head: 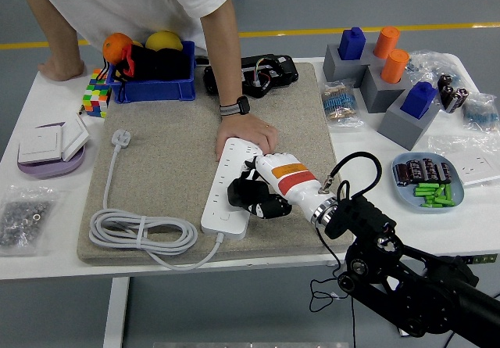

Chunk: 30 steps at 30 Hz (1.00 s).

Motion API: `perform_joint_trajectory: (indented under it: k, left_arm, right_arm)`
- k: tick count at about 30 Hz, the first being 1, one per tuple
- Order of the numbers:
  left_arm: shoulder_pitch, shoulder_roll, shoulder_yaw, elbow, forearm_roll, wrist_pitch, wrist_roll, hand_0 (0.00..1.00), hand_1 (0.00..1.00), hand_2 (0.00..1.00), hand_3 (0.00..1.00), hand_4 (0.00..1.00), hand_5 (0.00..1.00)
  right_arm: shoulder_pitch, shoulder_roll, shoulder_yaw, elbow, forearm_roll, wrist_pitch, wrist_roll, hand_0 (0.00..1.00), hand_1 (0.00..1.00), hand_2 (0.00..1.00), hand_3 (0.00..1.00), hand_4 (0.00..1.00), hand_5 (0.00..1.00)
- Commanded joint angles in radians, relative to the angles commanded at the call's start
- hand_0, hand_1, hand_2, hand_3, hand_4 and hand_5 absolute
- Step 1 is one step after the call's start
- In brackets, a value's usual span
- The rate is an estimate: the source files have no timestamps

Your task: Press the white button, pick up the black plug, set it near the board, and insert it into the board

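Now our right hand [262, 191] curls on what looks like the black plug [244, 194], directly over the white board [232, 188], whose length runs toward the frame's top.

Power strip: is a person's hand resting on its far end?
Yes, the person's hand presses flat on the far end of the white power strip, just beyond the robot's right hand.

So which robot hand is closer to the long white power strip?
The right hand. It rests over the power strip on the mat, fingers curled around something black that looks like the plug. The left hand isn't in the picture at all.
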<state>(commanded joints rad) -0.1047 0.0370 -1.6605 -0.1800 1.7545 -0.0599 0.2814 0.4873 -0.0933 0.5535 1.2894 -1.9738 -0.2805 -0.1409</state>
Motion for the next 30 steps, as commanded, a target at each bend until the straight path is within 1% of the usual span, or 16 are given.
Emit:
perform_joint_trajectory:
  k: [9, 20, 30]
  left_arm:
    - [0.003, 0.000, 0.001, 0.000, 0.002, -0.001, 0.001, 0.625, 0.631, 0.638, 0.692, 0.574, 0.382]
    - [0.004, -0.001, -0.003, 0.000, 0.003, 0.000, 0.000, 0.625, 0.631, 0.638, 0.692, 0.574, 0.384]
    - [0.006, -0.003, -0.006, 0.000, 0.000, 0.001, -0.001, 0.625, 0.631, 0.638, 0.692, 0.574, 0.382]
  right_arm:
    - [0.003, 0.005, -0.012, 0.003, -0.018, -0.001, -0.010, 0.438, 0.478, 0.502, 0.489, 0.832, 0.002]
    - [-0.007, -0.008, 0.026, 0.022, -0.037, 0.008, -0.021, 0.436, 0.477, 0.502, 0.490, 0.830, 0.002]
    - [-0.018, -0.012, 0.039, 0.038, -0.045, 0.015, -0.027, 0.437, 0.478, 0.502, 0.489, 0.830, 0.002]
